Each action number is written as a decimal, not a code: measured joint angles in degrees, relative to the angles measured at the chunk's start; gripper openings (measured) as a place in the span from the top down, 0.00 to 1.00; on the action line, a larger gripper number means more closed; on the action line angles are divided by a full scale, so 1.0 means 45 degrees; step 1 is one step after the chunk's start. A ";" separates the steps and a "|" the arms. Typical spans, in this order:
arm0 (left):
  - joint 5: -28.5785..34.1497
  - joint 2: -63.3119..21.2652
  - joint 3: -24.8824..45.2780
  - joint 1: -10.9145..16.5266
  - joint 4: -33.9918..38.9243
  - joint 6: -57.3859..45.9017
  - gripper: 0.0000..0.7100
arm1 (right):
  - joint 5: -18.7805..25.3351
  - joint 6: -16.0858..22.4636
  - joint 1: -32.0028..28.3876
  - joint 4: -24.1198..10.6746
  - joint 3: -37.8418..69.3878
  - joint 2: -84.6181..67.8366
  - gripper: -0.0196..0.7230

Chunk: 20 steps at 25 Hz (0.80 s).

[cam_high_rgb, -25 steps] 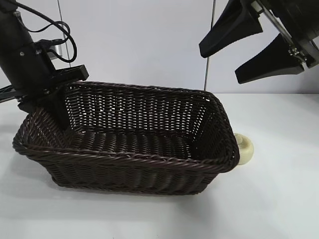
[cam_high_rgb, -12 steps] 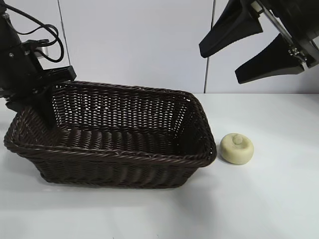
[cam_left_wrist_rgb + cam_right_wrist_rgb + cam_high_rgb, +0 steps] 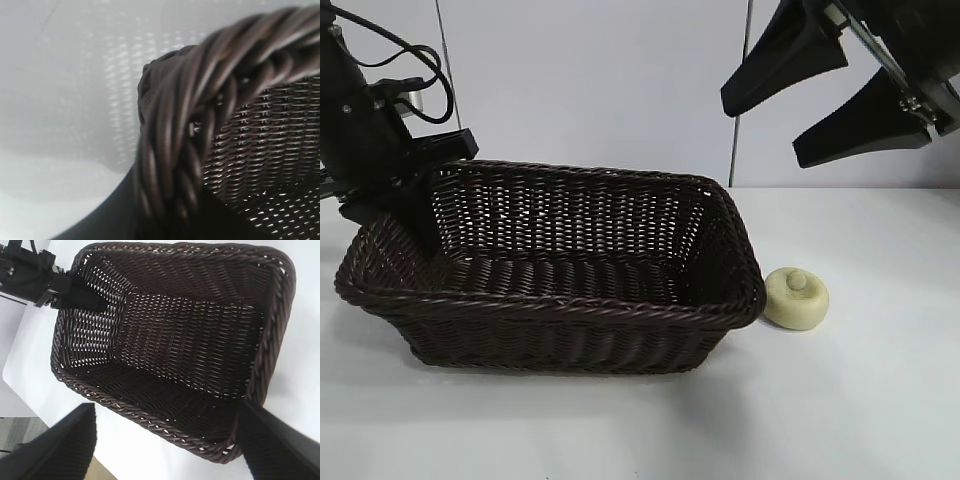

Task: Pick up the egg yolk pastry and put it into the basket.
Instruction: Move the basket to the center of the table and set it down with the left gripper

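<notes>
Filling centre-left of exterior frame: basket [image 3: 560, 270], empty, on white table [image 3: 880, 400]. Left gripper [image 3: 415, 205] at frame left, pinching basket's end wall, one finger inside, likely steadying it. Right gripper [image 3: 825, 95] upper right, fingers spread wide, hanging above pastry side, likely poised for pick. Egg yolk pastry [image 3: 796, 297] centre-right on table, just beside basket's right end, ungrasped.

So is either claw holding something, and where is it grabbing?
The left claw grips the basket by its braided rim at the far left corner. The right claw hangs open, holding nothing.
</notes>
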 joint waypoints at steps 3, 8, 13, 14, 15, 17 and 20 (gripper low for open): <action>-0.0002 0.0397 0.0000 0.0000 -0.0084 0.0000 0.86 | -0.0005 0.0000 0.0000 -0.0010 0.0000 0.0000 0.22; -0.0011 0.0410 0.0000 0.0000 -0.0139 0.0000 0.84 | -0.0005 0.0000 0.0000 -0.0010 0.0000 0.0000 0.22; 0.0187 0.0410 -0.0372 0.0000 -0.0193 0.0003 0.35 | -0.0005 0.0000 0.0000 -0.0010 0.0000 0.0000 0.22; 0.0388 0.0410 -0.0585 0.0000 -0.0098 0.0003 0.28 | -0.0005 0.0000 0.0000 -0.0010 0.0000 0.0000 0.22; 0.0645 0.0410 -0.0800 0.0000 0.0027 0.0003 0.23 | -0.0005 0.0000 0.0000 -0.0010 0.0000 0.0000 0.22; 0.1383 0.0410 -0.1411 0.0000 0.0179 0.0014 0.18 | -0.0033 0.0000 0.0000 -0.0010 0.0000 0.0000 0.22; 0.2323 0.0297 -0.2260 0.0000 0.0267 0.0025 0.16 | -0.0147 0.0000 0.0000 -0.0010 0.0000 0.0000 0.22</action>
